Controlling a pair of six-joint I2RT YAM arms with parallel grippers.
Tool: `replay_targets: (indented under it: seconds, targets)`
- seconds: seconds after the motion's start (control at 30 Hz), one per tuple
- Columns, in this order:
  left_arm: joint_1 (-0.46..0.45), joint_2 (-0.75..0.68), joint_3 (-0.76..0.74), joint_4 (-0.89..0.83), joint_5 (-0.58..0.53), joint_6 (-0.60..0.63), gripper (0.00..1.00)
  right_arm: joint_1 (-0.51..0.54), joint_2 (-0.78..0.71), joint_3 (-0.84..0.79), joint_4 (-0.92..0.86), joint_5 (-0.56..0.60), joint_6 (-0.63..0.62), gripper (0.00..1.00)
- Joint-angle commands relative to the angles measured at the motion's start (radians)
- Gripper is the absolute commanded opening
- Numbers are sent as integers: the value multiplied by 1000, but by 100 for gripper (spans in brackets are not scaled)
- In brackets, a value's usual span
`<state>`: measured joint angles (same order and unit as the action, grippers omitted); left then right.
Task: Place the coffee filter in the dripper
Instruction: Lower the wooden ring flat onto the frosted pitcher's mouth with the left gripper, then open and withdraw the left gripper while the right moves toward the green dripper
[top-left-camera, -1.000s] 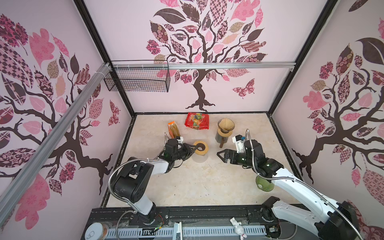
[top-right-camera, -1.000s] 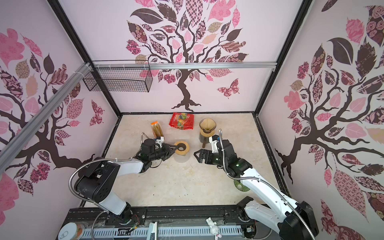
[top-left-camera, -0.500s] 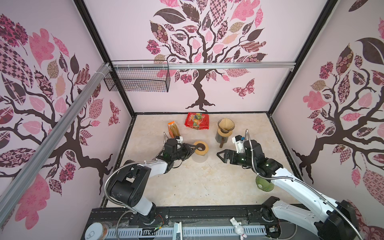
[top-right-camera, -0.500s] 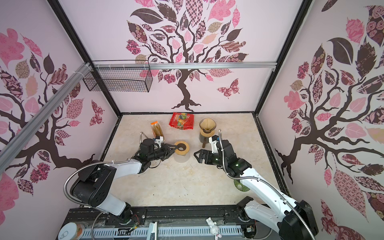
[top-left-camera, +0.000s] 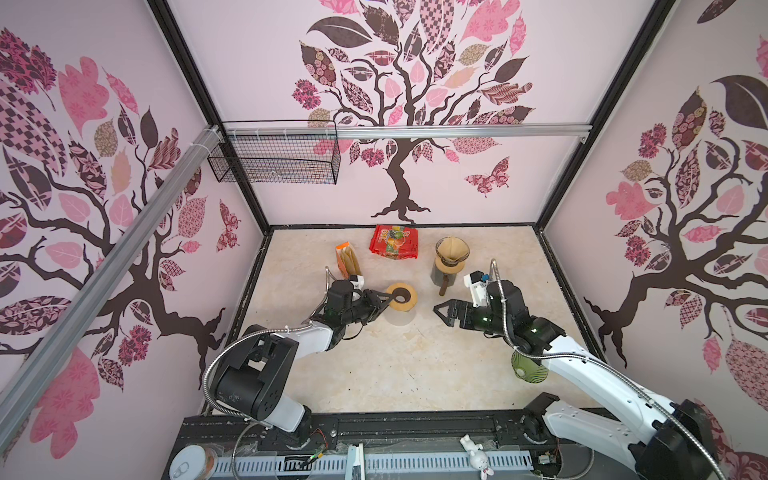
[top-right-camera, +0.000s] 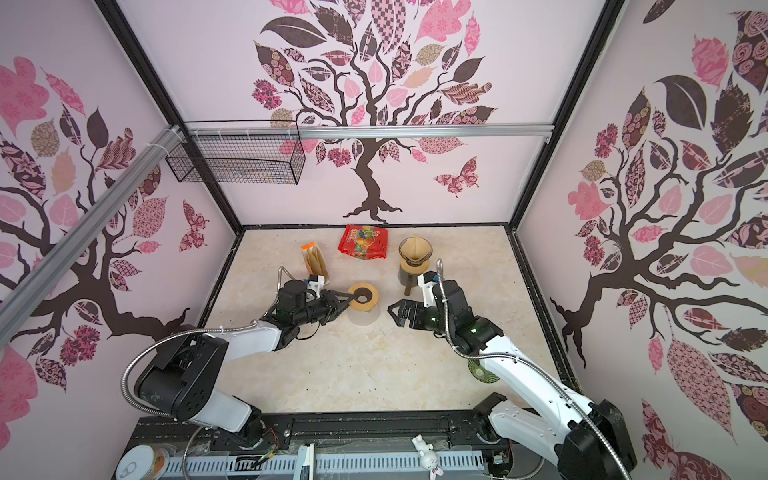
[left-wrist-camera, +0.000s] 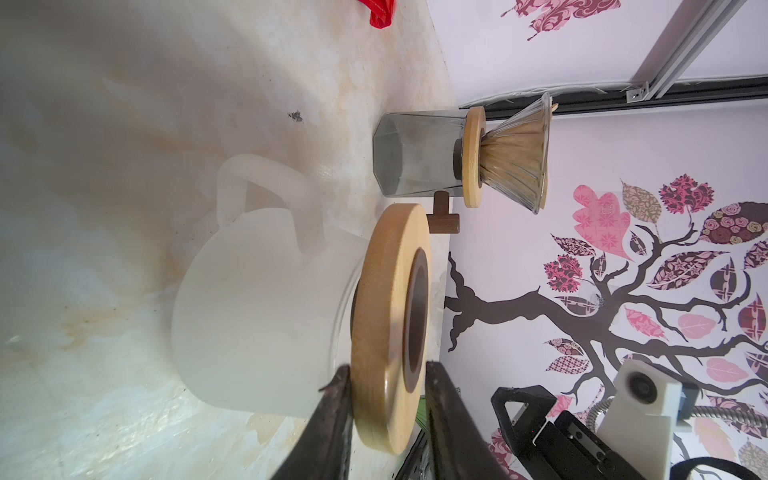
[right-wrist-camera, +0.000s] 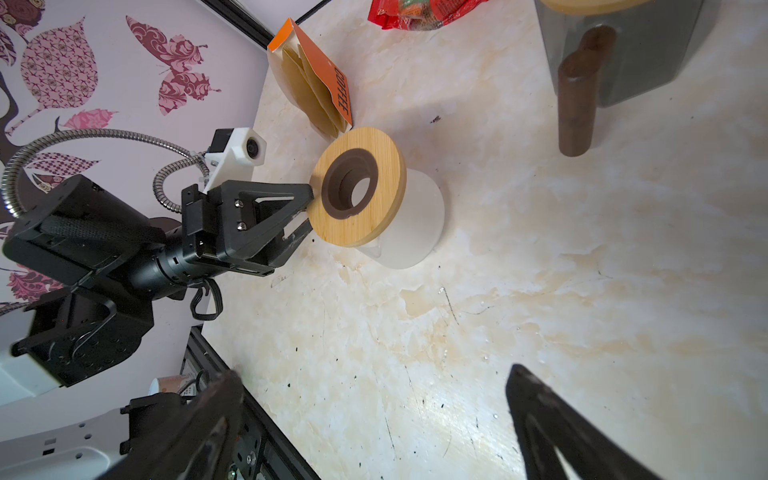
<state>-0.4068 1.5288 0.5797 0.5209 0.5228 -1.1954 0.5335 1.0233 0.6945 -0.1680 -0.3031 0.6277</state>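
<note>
Now: left gripper (top-left-camera: 387, 300) jaws narrow, straddling rim of ring (top-left-camera: 401, 296) atop white cup (left-wrist-camera: 257, 324); clamped or loose, cannot tell. Right gripper (top-left-camera: 441, 314) spread wide, empty, facing cup, well apart. Filter (top-left-camera: 452, 250) sits in dripper (left-wrist-camera: 521, 153) on carafe (left-wrist-camera: 415, 158), beyond right gripper's tips. Pack (top-left-camera: 347, 262) just beside left gripper.
</note>
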Motion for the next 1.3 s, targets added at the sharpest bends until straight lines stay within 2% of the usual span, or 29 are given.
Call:
replay_targets:
  seconds: [0.0, 0.5, 0.63, 0.77, 0.83, 0.9, 0.93, 0.97, 1.0, 1.27]
  targets:
    - [-4, -29, -30, -2, -12, 19, 31, 0, 7, -5, 15, 15, -9, 100]
    - [-3, -92, -75, -47, -24, 23, 32, 0, -7, -5, -1, 28, -14, 100]
    - [-1, -171, -84, -132, -33, 50, 32, 0, -14, -1, -10, 37, -20, 100]
    - [5, -295, -60, -309, -50, 103, 34, 1, -17, 6, -23, 52, -28, 100]
    - [7, -357, -23, -430, -63, 124, 40, 1, -17, 11, -28, 56, -32, 100]
    - [6, -411, 36, -538, -66, 140, 55, 1, -20, 20, -37, 60, -38, 100]
    - [7, -433, 65, -584, -68, 145, 67, 0, -21, 24, -43, 66, -41, 100]
    - [7, -453, 103, -641, -73, 147, 84, 1, -24, 29, -51, 76, -46, 100]
    - [5, -467, 143, -705, -86, 142, 97, 1, -26, 35, -61, 85, -51, 100]
    - [-5, -457, 399, -990, -59, 16, 97, -3, 3, 56, -120, 156, -85, 100]
